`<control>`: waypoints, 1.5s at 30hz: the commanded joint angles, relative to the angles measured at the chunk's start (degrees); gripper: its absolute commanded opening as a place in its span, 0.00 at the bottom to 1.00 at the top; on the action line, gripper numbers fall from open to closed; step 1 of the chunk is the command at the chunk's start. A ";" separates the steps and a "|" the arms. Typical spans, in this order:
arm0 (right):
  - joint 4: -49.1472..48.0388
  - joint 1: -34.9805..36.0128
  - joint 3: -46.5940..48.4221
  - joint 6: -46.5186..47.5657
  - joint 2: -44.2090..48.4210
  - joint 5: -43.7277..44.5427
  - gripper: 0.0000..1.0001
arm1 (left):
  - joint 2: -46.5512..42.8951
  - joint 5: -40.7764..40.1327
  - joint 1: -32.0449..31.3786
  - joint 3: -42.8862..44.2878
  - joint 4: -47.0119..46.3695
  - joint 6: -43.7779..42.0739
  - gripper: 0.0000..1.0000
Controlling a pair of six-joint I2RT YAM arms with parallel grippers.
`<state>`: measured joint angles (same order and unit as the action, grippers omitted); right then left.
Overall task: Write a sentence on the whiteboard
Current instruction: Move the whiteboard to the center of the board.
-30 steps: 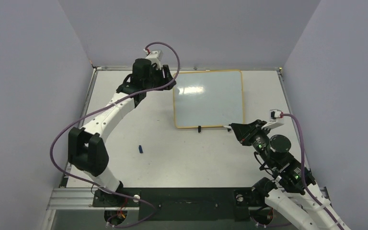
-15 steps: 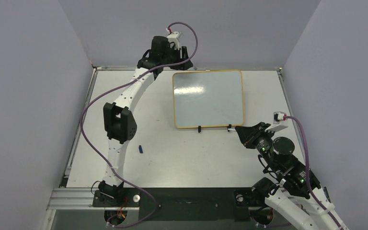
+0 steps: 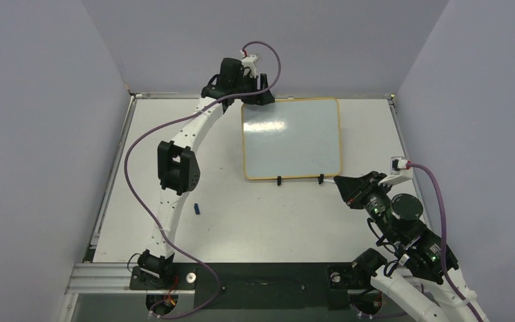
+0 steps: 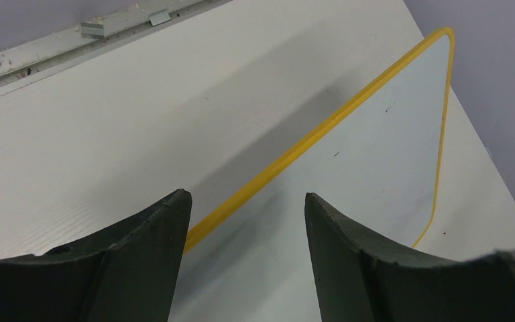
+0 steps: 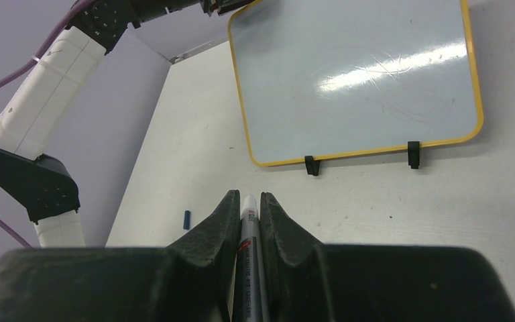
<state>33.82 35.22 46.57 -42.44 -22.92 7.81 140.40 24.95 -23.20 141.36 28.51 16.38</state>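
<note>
Whiteboard (image 3: 292, 137) flat on table (image 3: 255, 221), far of centre, left gripper (image 4: 246, 201) spread wide over its far-left frame edge, right gripper (image 5: 247, 198) pinching marker (image 5: 249, 261), near board's near-right corner, apart

Since the earlier pictures, the left arm (image 3: 198, 124) has been stretched out toward 1 o'clock. Its elbow (image 3: 178, 168) has been carried from the 8 o'clock part of the table up toward the middle. The left gripper (image 3: 263, 99) has been brought from beside the whiteboard (image 3: 295, 141) to that board's 11 o'clock corner, where the yellow frame is now seen between its spread fingers (image 4: 144, 248). The right gripper (image 3: 340, 181), with a marker (image 5: 249, 255) clamped in it, has barely moved, still near the board's 5 o'clock corner.
</note>
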 commanded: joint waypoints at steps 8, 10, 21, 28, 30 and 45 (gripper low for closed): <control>0.33 -0.25 1.72 0.61 0.40 0.96 0.00 | 0.12 4.28 -0.13 2.44 1.66 -0.98 0.61; 0.32 -0.20 1.81 0.73 0.18 0.97 0.00 | -0.60 5.20 -0.51 1.51 2.36 -1.94 0.61; 0.25 -0.22 1.71 0.71 0.70 0.97 0.00 | -5.89 3.38 -5.97 -4.79 11.43 -13.18 0.61; 0.25 -0.23 1.60 0.77 0.87 0.96 0.00 | -6.16 3.67 -7.87 -3.48 12.76 -17.77 0.62; 0.30 -0.23 1.55 0.84 0.80 0.90 0.00 | -5.11 5.36 -7.76 -1.98 11.96 -17.87 0.64; 1.40 -0.22 2.22 2.92 -0.87 1.99 0.00 | 5.06 24.45 -5.91 3.57 -4.24 -6.21 0.68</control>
<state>34.98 35.22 46.61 -41.12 -22.44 8.40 142.91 41.25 -29.85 141.53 32.58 4.86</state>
